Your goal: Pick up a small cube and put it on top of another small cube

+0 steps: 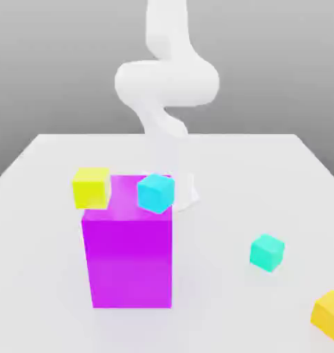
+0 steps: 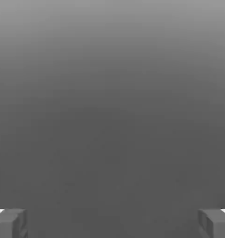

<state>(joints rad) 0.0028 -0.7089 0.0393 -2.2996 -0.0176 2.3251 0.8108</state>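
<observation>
The small matte orange-yellow cube (image 1: 330,314) sits untouched on the white table (image 1: 52,289) at the exterior view's lower right, well apart from the small sky-blue cube (image 1: 156,192), and we see our fingers (image 2: 9,223) spread wide, empty, so everything remains.

Wide-apart fingers (image 2: 10,223) over grey blankness
</observation>
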